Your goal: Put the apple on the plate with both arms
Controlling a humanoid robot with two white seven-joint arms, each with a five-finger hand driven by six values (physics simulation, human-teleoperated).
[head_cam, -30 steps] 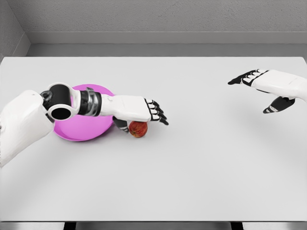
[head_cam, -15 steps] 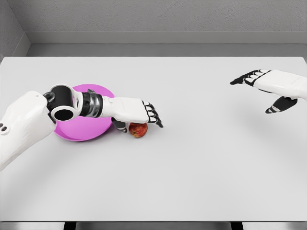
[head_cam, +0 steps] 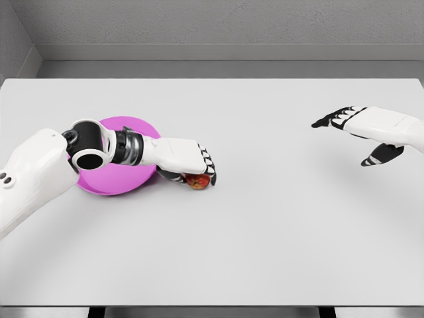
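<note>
- Red apple [head_cam: 198, 180] sits on the desk [head_cam: 265, 232], just beside the pink plate [head_cam: 109, 180], not on it yet
- left robot hand [head_cam: 189, 159] clamped over the apple
- right robot hand [head_cam: 361, 126] hovers far off, fingers spread

A bare simulated test space, closer to a lab bench setup than to any home or kitchen. A wide, plain white counter [head_cam: 278, 225] fills nearly the whole view, its surface uniform and unmarked. Beyond its far edge runs a flat grey wall [head_cam: 218, 23] with a faint speckled texture, meeting a second grey wall at the far left corner. The even, shadowless lighting and smooth, featureless surfaces give it the look of a rendered scene, with no furniture, fixtures or decoration showing.
</note>
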